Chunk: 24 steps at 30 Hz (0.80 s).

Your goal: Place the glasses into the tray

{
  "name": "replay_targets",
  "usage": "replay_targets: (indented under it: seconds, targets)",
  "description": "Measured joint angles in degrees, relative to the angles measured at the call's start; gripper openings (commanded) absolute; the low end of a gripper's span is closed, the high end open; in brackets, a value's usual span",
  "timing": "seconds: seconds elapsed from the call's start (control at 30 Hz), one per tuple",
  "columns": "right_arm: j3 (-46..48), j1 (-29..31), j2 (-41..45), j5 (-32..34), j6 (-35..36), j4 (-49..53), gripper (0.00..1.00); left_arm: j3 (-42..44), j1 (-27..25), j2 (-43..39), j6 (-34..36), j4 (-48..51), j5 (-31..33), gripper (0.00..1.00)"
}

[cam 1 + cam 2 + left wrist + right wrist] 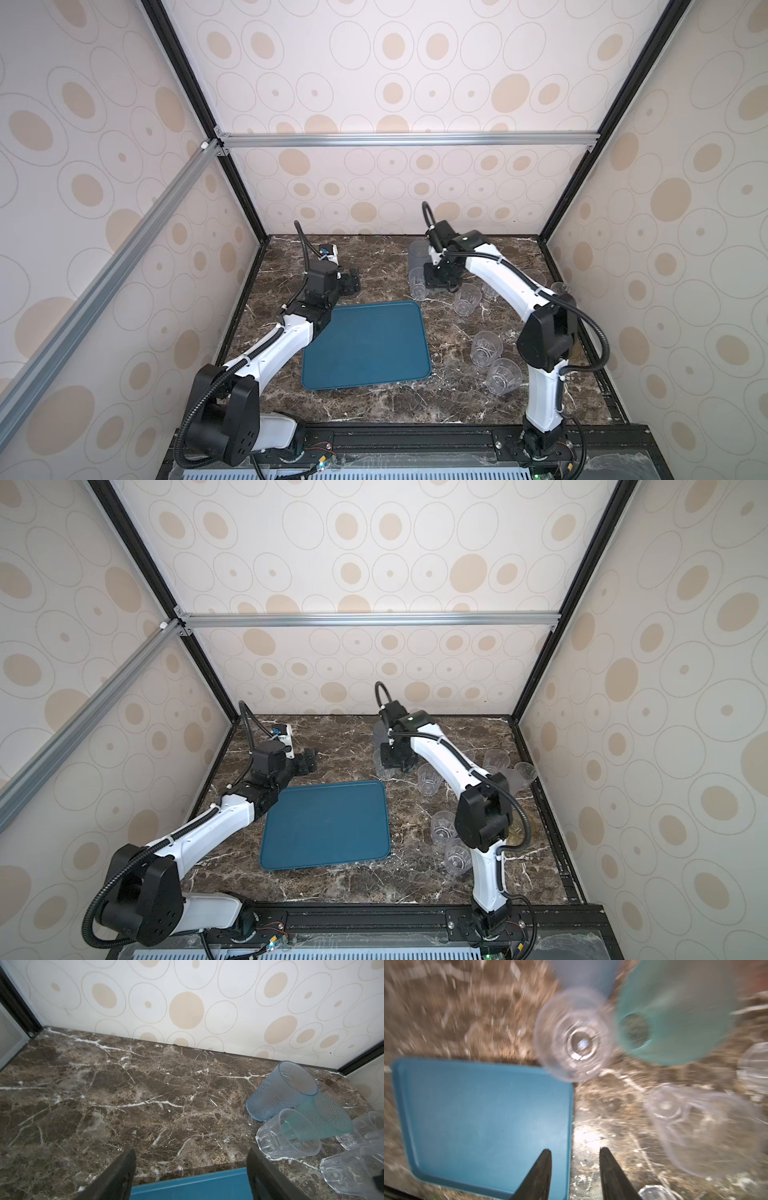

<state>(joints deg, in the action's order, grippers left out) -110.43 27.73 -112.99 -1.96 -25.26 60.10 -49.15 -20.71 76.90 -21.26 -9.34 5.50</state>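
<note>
Tray (365,345): bare.
Glass (573,1041): upright, ahead of right end effector (575,1167), jaws parted, empty.
Left end effector (191,1176): spread wide, farther.

Setting: a robotics lab test cell. Aluminium extrusion frame (407,139) borders wallpaper-print panels (415,83) on three sides (circles, beige on cream). A marble-look tabletop (374,257) sits inside. Left arm (270,353) and right arm (498,270) mount on a black rail (415,440) at the front edge.
</note>
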Motion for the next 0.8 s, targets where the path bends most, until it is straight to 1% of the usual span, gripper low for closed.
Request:
replay_targets:
  seconds: [0.07,0.13,0.23,0.37,0.5,0.6,0.7,0.8]
  targets:
    - [0.0,-3.4,1.8,0.3,-1.8,-1.1,0.51,0.0,-2.9,0.0,1.6,-1.6,1.7,0.83]
    - [0.0,-5.9,2.4,0.6,-3.1,-2.4,0.52,0.1,-5.4,0.1,3.0,-2.9,2.1,0.84]
    - [-0.1,-8.0,1.9,1.3,-4.5,-4.0,0.5,0.1,-8.5,1.2,4.6,-4.5,1.7,0.84]
    - [-1.9,-8.8,-1.0,2.8,-6.0,-4.6,0.44,0.0,-11.1,4.7,5.6,-5.2,1.3,0.83]
    - [-4.2,-9.2,-4.4,3.2,-6.4,-5.2,0.42,-0.1,-12.5,7.9,5.7,-4.7,1.4,0.83]
    - [-5.7,-9.2,-6.7,3.1,-6.4,-5.2,0.43,-0.2,-12.8,8.7,5.7,-4.3,1.5,0.84]
    - [-6.9,-9.2,-8.0,2.6,-6.4,-5.1,0.45,-0.4,-12.8,8.7,5.7,-4.3,2.0,0.83]
    - [-10.6,-9.2,-9.8,1.7,-6.4,-4.9,0.47,-0.9,-12.8,8.8,5.7,-4.3,2.3,0.83]
